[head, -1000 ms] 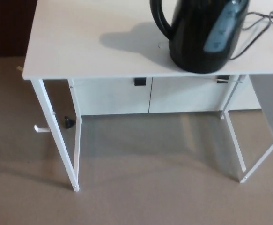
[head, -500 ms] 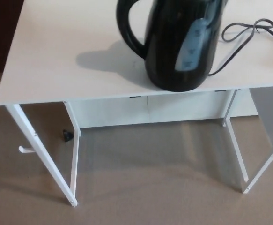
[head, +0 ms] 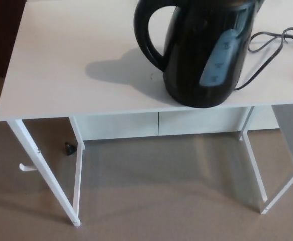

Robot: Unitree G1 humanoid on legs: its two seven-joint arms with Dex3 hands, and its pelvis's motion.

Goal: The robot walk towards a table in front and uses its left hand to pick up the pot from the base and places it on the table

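The pot [head: 201, 55] sits on the desk [head: 61, 75], handle [head: 149, 30] at nine o'clock, likely handy for a left-side grasp. Neither hand is visible.

On my screen I can see no part of the robot's body at this moment. The left hand is not in view, the right hand is not in view, so I cannot tell its colours, shapes or markings from the head view.
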